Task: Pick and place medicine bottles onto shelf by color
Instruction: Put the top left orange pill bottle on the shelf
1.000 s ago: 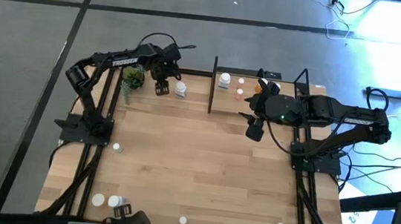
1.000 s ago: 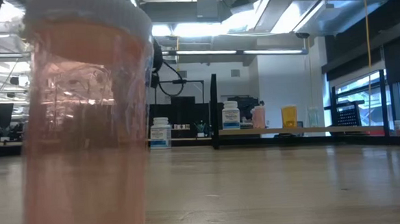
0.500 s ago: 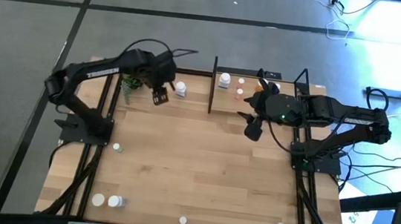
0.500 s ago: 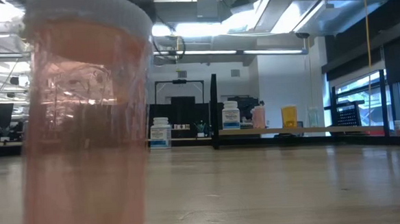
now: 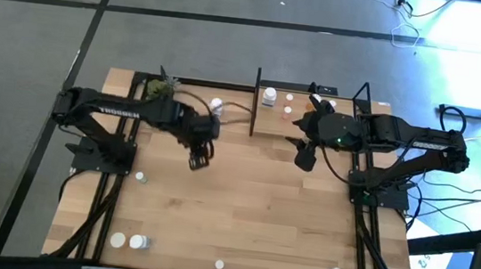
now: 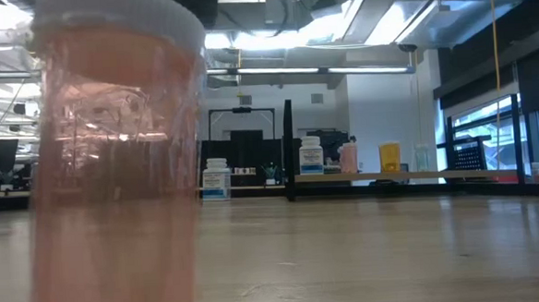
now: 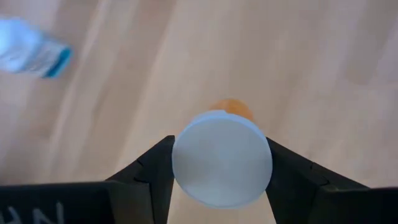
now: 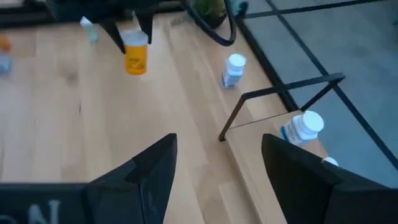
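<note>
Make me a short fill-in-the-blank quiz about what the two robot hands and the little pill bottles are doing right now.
1. The left hand grips a white-capped bottle with an ____ body.
2. The right hand has its fingers ____ and holds nothing.
3. The white blue-labelled bottle stands on the light wooden ____.

Missing words: orange; open; shelf

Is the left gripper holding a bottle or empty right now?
Holding. The left gripper is shut on an orange bottle with a white cap, clamped between both fingers; the right wrist view shows it hanging upright above the table.
</note>
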### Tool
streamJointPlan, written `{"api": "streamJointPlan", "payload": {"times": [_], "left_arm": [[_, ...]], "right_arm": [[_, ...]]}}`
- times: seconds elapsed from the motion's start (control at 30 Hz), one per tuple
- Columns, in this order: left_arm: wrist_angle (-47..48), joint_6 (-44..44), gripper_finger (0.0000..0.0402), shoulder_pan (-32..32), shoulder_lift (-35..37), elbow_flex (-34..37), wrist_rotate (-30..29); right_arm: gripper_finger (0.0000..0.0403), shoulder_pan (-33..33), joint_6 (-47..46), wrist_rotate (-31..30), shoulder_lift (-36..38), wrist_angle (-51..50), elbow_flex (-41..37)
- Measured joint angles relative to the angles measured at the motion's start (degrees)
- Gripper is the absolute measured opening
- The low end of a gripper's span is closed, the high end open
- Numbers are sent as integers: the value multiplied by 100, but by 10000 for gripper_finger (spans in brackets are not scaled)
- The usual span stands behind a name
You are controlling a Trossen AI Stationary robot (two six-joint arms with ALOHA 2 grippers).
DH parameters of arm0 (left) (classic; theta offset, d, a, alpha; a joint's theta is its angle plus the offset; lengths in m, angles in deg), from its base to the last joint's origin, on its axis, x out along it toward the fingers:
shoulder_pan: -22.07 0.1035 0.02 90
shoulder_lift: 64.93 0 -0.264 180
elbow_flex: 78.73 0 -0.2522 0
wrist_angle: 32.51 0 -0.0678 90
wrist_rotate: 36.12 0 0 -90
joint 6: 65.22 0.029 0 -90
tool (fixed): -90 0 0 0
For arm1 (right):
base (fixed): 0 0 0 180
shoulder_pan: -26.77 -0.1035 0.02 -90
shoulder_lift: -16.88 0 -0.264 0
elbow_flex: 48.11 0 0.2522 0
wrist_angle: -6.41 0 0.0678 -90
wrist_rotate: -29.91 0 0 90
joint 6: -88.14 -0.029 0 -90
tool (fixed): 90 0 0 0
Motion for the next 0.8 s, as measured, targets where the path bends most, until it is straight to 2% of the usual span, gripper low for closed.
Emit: {"api": "streamJointPlan", "payload": {"times": [0.1, 0.27, 0.43, 0.53, 0.8], "left_arm": [[-309, -317, 187, -371, -143, -2, -10], [-1006, -339, 187, -700, -504, -2, -12], [-1671, 189, 187, -640, -906, -2, -14], [-1939, 582, 187, -537, -1093, -4, 192], [-2023, 1294, 187, -268, -1647, -6, 285]], "right_arm": [[236, 0, 433, 456, 1, -136, 0], [236, -2, 880, 1392, 4, -151, 0], [236, -2, 643, 1501, 2, -142, 0], [236, -2, 428, 1501, 2, -145, 0], [236, -2, 305, 1500, 2, -151, 0]]}}
